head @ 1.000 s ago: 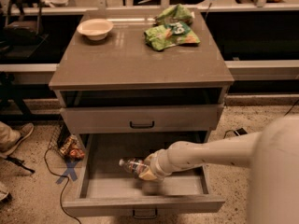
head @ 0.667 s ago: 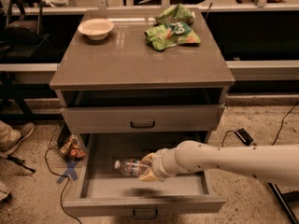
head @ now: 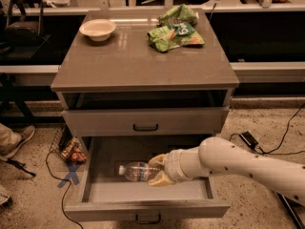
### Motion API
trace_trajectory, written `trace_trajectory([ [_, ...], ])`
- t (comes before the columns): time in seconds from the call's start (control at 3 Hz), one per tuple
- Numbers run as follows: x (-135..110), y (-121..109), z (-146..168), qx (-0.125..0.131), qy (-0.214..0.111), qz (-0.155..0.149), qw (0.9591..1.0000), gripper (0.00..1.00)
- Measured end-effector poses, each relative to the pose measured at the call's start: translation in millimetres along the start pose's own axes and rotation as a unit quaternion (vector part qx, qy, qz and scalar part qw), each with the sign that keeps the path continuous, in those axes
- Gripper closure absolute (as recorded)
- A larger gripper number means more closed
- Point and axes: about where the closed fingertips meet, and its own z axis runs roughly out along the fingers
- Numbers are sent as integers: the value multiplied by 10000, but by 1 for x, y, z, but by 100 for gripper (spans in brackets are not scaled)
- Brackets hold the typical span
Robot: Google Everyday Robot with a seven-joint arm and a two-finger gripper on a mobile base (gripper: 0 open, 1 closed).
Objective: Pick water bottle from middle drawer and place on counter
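Change: since a second ago the bulky upper arm has left the lower right corner; only the slim forearm (head: 238, 163) now reaches in from the right, and the bottle has been lifted.
Drawer room: the middle drawer (head: 143, 211) is pulled well out, with bare floor left of and in front of the bottle; the top drawer (head: 145, 120) is slightly out above it.
Counter: the counter (head: 143, 66) has a bare front half; a bowl (head: 97, 29) and snack bags (head: 176, 30) sit at the back.
Gripper: the gripper (head: 155, 171) is inside the middle drawer, fingers clamped around the bottle's base end.
Water bottle: the water bottle (head: 136, 171) is held on its side above the drawer floor, cap pointing left.
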Motion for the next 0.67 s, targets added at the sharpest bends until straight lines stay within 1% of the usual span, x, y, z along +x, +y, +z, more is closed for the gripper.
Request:
trace_trajectory([
  [0.33,-3,-7,-3,64,-66,-18,10000,100],
  [0.67,0,-58,-70,480,-248,-206,9983,100],
])
